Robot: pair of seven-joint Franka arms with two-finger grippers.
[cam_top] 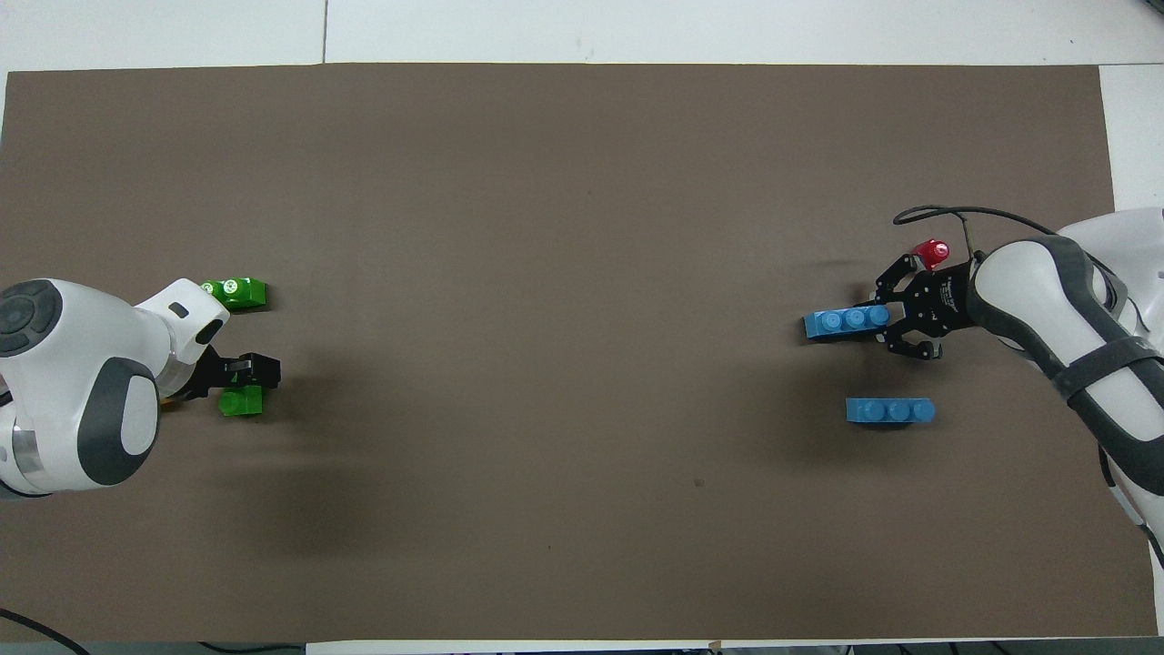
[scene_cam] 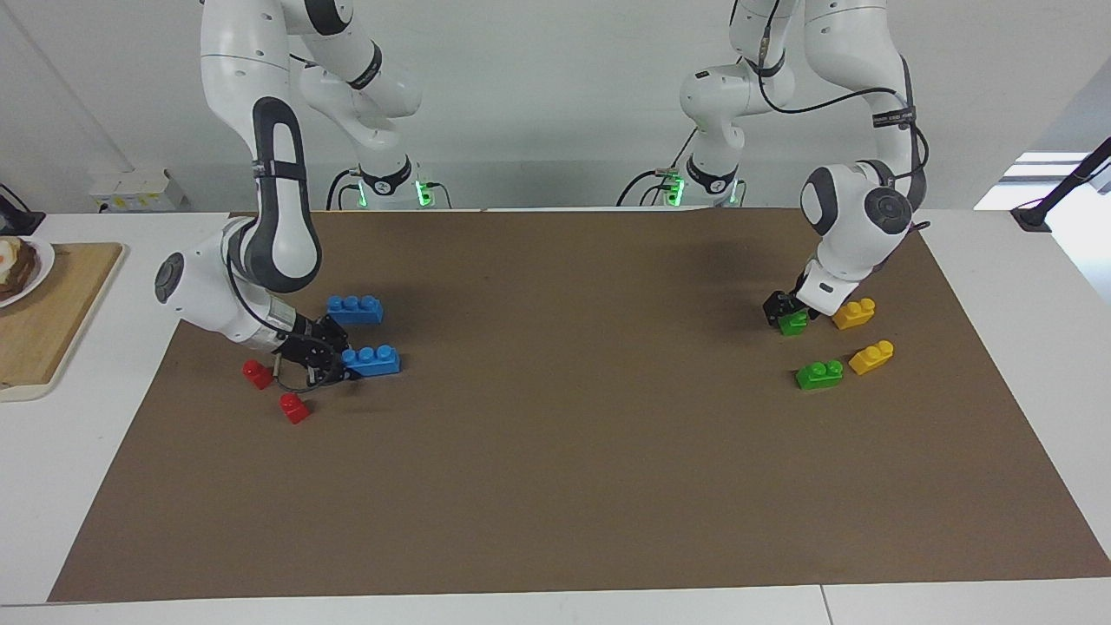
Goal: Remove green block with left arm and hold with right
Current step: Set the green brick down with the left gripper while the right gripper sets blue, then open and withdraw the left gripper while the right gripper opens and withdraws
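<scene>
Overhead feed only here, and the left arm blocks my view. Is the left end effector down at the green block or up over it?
Observer: Down. In the facing view the left end effector sits low at the mat, right at the green block. I can't tell if it has a grip.
Operator: Anything hidden under that arm?
Observer: Two. A yellow brick lies beside that green block, and a second yellow brick beside the other green block.
Operator: At the right arm's end I count one red brick.
Observer: There are two: a red brick and a second red brick, both close to the right end effector.
</scene>
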